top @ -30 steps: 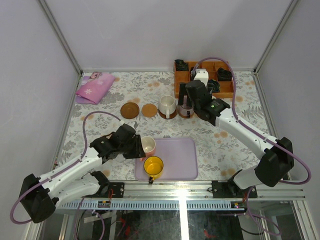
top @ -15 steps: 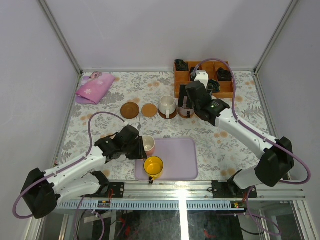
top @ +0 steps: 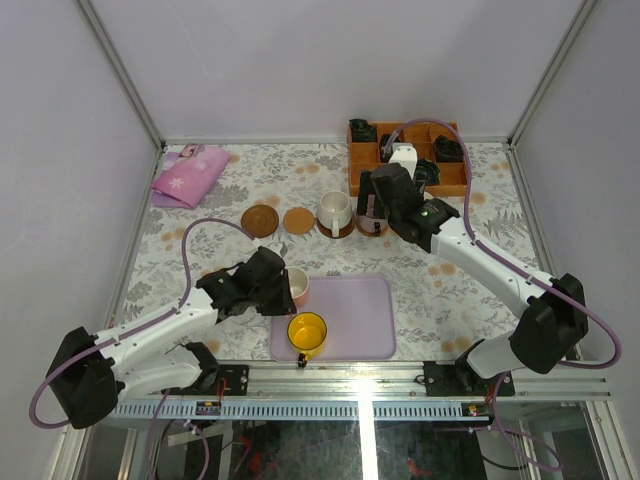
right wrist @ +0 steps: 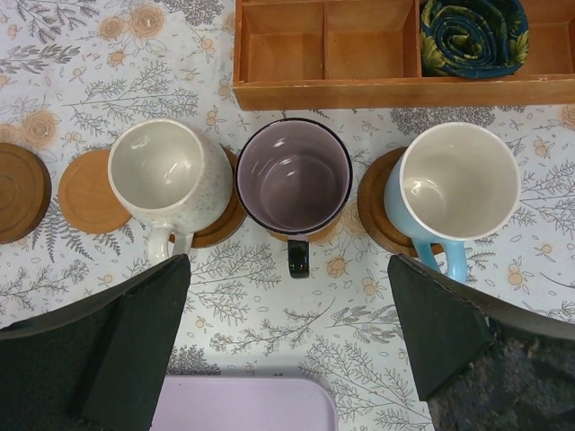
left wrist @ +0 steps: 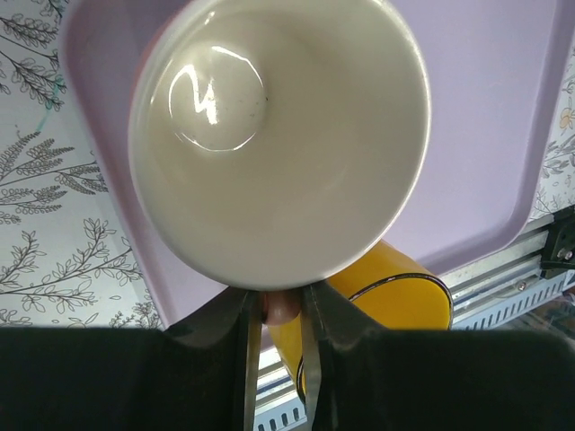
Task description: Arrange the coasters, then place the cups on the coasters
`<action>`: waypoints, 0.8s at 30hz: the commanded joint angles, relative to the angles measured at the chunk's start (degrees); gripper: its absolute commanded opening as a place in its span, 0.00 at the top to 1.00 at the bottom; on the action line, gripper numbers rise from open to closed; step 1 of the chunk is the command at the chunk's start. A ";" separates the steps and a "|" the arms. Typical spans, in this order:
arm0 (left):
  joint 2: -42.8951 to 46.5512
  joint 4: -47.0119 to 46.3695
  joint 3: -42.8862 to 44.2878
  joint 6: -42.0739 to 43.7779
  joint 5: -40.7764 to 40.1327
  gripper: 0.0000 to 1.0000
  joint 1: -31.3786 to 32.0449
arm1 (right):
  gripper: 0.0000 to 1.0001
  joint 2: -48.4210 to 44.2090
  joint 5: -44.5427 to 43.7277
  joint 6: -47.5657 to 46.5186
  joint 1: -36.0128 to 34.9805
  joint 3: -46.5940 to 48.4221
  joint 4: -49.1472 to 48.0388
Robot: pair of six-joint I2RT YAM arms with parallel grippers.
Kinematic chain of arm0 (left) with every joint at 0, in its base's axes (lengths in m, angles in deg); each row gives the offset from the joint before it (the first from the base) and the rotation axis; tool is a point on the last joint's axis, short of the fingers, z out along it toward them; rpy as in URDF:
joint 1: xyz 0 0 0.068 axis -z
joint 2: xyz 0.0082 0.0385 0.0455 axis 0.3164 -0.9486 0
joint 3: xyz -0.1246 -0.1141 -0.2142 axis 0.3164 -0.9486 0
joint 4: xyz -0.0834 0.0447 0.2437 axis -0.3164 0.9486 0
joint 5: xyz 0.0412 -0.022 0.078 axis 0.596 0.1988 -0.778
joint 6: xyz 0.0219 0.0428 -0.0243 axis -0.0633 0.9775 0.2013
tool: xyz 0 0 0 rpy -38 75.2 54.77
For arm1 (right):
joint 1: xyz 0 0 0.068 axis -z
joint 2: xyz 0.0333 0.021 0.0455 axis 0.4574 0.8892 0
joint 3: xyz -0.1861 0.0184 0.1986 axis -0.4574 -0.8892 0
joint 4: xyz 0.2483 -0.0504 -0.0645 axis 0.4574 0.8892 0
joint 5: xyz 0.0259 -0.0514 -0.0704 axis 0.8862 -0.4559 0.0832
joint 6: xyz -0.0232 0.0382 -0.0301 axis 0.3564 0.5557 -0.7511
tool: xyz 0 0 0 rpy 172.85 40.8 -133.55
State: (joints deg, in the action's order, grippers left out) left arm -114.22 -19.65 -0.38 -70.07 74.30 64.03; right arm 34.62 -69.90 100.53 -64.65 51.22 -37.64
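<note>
Had the left gripper (left wrist: pixel 279 314) clamped on the handle of the pink cup (left wrist: pixel 278 135), with a finger pressed to each side of it. Saw the pink cup at the far left corner of the lavender tray (top: pixel 360 320), over its edge; could not tell whether resting or raised. Found the yellow cup (top: pixel 307 330) just beside it at the tray's near edge, with its handle toward the arm bases.

Held the right gripper (right wrist: pixel 287 265) spread wide and grasping nothing, above the row of cups farther back on the table (top: pixel 440 290). Counted three cups in that row, each on a coaster:
- the cream cup (right wrist: pixel 171 175) on a dark coaster (right wrist: pixel 218 232)
- the purple cup (right wrist: pixel 294 175) in the middle, with only a sliver of its coaster showing
- the blue cup (right wrist: pixel 458 184) on another dark coaster (right wrist: pixel 375 211)

Noted two more coasters left of the cream cup: a tan coaster (right wrist: pixel 90 190) just beside it, then a bare dark coaster (right wrist: pixel 18 193) at the end.

Spotted a wooden box (right wrist: pixel 323 54) behind the row, with a rolled patterned cloth (right wrist: pixel 472 31) in one compartment, and a pink cloth (top: pixel 188 178) at the table's far left.
</note>
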 commanded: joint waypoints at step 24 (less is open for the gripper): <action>-3.09 -13.26 9.53 13.19 -22.87 1.00 1.55 | 0.01 -0.97 -3.40 -3.77 0.69 -2.48 -5.58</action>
State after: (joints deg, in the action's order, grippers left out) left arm -118.92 -23.54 5.63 -60.34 57.54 65.30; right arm 34.62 -71.52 97.86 -64.59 48.49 -40.16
